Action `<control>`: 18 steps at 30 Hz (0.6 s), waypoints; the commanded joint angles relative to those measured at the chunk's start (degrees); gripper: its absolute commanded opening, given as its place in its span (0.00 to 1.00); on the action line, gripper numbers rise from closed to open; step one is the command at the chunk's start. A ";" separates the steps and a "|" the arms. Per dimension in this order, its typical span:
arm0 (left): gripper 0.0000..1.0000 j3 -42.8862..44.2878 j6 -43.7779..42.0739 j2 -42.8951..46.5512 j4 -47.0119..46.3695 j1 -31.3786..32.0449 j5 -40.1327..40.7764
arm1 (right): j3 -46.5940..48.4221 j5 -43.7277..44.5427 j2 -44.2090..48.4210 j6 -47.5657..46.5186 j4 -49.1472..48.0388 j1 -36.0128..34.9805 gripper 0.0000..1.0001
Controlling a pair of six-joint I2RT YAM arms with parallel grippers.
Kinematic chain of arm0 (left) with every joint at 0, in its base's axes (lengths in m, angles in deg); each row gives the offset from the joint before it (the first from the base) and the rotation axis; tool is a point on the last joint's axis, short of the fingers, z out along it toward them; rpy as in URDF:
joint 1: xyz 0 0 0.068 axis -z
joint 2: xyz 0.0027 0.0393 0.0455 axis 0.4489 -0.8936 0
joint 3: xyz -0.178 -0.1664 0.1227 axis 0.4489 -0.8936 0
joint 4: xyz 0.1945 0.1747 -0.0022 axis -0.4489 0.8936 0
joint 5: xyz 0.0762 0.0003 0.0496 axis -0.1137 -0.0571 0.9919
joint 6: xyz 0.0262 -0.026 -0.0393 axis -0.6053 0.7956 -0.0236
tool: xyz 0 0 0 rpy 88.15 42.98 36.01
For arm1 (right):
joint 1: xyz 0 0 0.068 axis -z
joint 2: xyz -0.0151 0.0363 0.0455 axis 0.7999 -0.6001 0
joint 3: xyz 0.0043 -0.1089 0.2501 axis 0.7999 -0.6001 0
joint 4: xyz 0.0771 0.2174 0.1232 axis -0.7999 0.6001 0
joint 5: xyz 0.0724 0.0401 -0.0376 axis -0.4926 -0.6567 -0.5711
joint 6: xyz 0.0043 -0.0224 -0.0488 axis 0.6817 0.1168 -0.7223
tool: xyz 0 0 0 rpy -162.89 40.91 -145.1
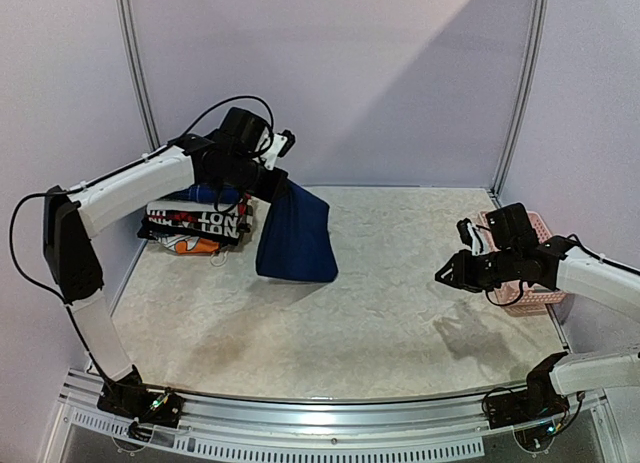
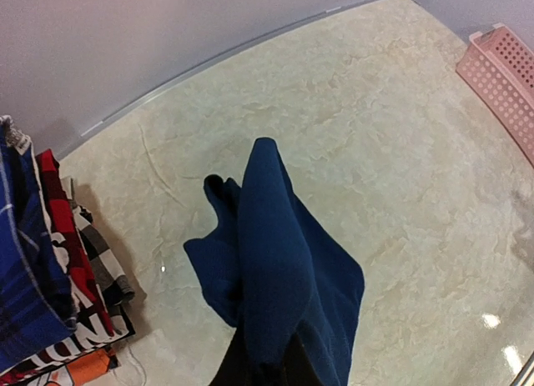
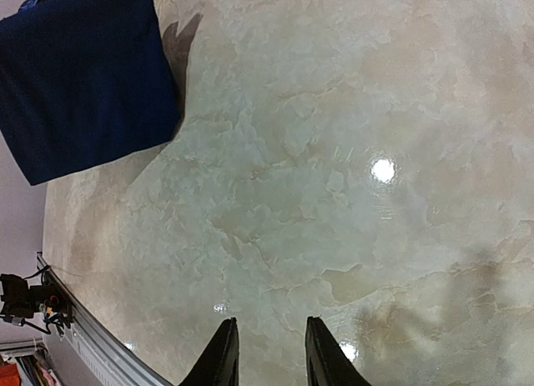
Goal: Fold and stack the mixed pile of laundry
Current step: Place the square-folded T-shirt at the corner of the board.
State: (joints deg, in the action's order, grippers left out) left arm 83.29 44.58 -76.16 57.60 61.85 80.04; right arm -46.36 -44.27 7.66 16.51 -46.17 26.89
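My left gripper (image 1: 283, 187) is shut on the navy T-shirt (image 1: 296, 235), which hangs folded from it with its lower edge clear of the table, just right of the stack. In the left wrist view the T-shirt (image 2: 284, 269) drapes over my left gripper (image 2: 267, 371) and hides most of it. No chest print shows. The dark-blue plaid shirt (image 1: 205, 194) lies folded on top of the stack at the back left, and also shows in the left wrist view (image 2: 21, 261). My right gripper (image 1: 446, 274) is open and empty above bare table at the right (image 3: 267, 353). The T-shirt shows at the upper left there (image 3: 83, 77).
The stack of folded garments (image 1: 190, 228) with white, black and red-lettered pieces stands by the left wall (image 2: 83, 294). A pink lattice basket (image 1: 535, 283) sits at the right edge behind my right arm (image 2: 501, 77). Walls close the back and sides.
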 commanded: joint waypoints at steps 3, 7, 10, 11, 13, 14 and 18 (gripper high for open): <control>0.00 5.07 -4.75 3.89 4.85 -1.23 2.99 | -1.22 0.24 1.33 -0.15 0.52 -0.27 0.28; 0.00 8.13 -6.30 4.26 7.23 -1.60 3.90 | -1.31 0.15 1.34 -0.19 0.49 -0.30 0.28; 0.00 10.34 -6.88 4.64 8.90 -1.90 5.16 | -1.40 0.16 1.52 -0.28 0.51 -0.30 0.28; 0.00 10.89 -7.00 4.86 9.30 -2.01 5.44 | -1.48 0.20 1.60 -0.28 0.49 -0.25 0.28; 0.00 11.82 -7.46 5.42 9.95 -2.25 6.01 | -1.57 0.20 1.72 -0.40 0.50 -0.29 0.28; 0.00 12.31 -7.76 5.60 10.26 -2.43 6.36 | -1.58 0.19 1.79 -0.44 0.64 -0.28 0.28; 0.00 15.34 -8.09 6.20 11.97 -3.77 7.12 | -1.62 0.34 1.95 -0.56 0.84 -0.30 0.28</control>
State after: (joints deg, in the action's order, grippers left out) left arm 94.68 37.78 -73.14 68.22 59.97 85.65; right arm -47.12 -44.30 8.38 16.47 -46.15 26.89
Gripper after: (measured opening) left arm 0.069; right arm 0.280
